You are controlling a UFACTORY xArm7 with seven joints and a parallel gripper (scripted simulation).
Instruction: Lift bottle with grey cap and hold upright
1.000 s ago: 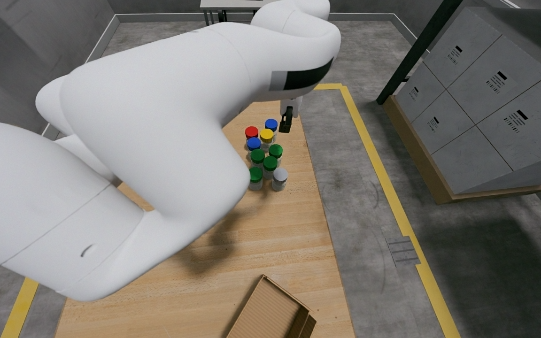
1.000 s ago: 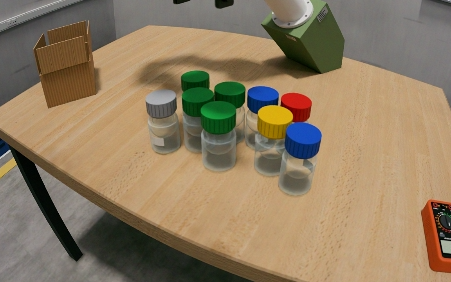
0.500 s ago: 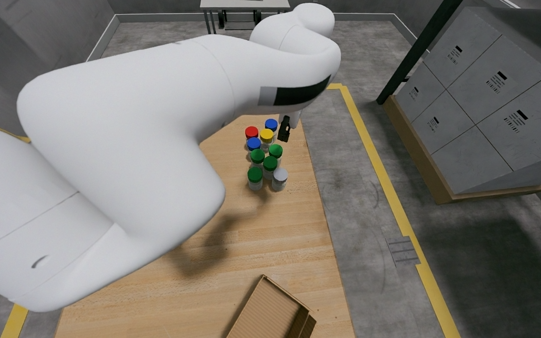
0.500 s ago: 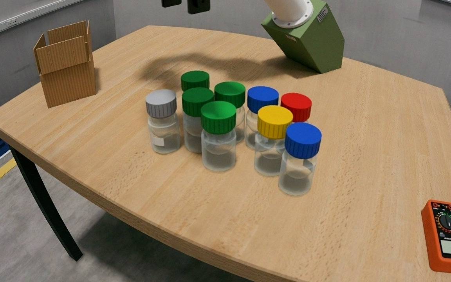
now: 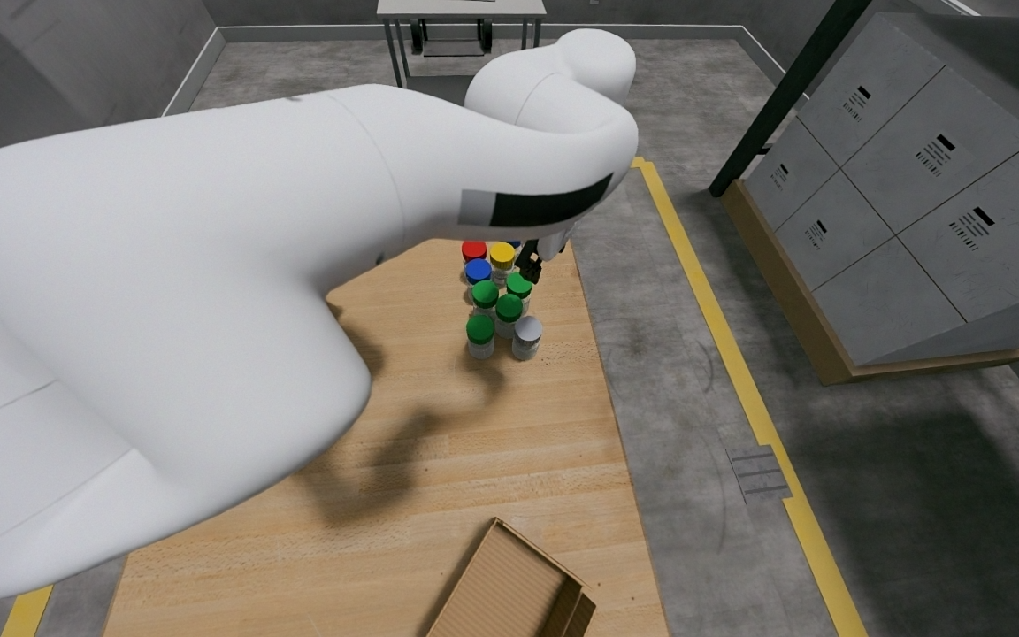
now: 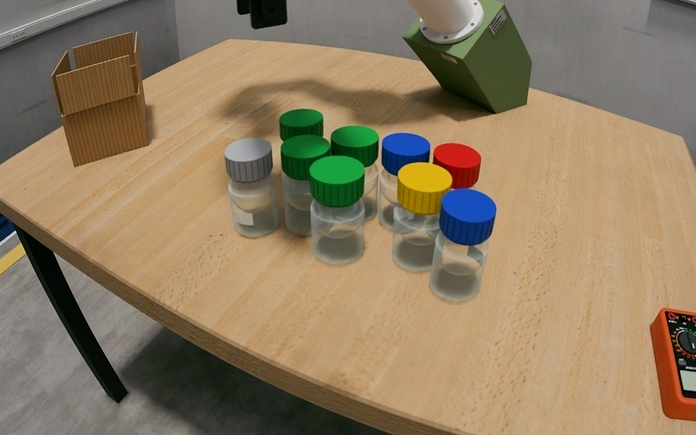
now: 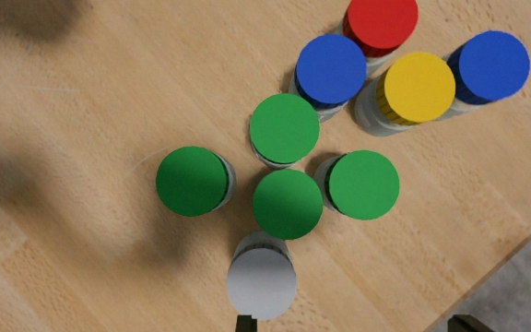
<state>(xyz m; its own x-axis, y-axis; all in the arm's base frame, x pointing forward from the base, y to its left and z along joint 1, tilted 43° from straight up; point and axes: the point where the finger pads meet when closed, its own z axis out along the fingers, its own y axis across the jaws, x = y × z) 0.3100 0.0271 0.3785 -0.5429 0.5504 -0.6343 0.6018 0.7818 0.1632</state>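
The bottle with the grey cap [image 5: 527, 336] stands upright on the wooden table at one end of a tight cluster; it also shows in the exterior view [image 6: 249, 186] and at the bottom of the wrist view [image 7: 261, 281]. It nearly touches a green-capped bottle [image 7: 288, 204]. Several green-capped bottles [image 6: 336, 208], two blue [image 6: 461, 243], one yellow [image 6: 422, 216] and one red [image 6: 456, 164] all stand upright. My gripper [image 5: 531, 261] hangs open and empty well above the cluster, seen at the top edge of the exterior view [image 6: 261, 10]. In the wrist view only its fingertips show; the left one is just below the grey cap.
An open cardboard box [image 6: 101, 97] stands at a table corner, also in the top view [image 5: 509, 586]. An orange multimeter [image 6: 688, 362] lies near the opposite corner. The arm's green base [image 6: 469, 51] sits at the back. The table edge [image 7: 501, 277] runs close to the cluster.
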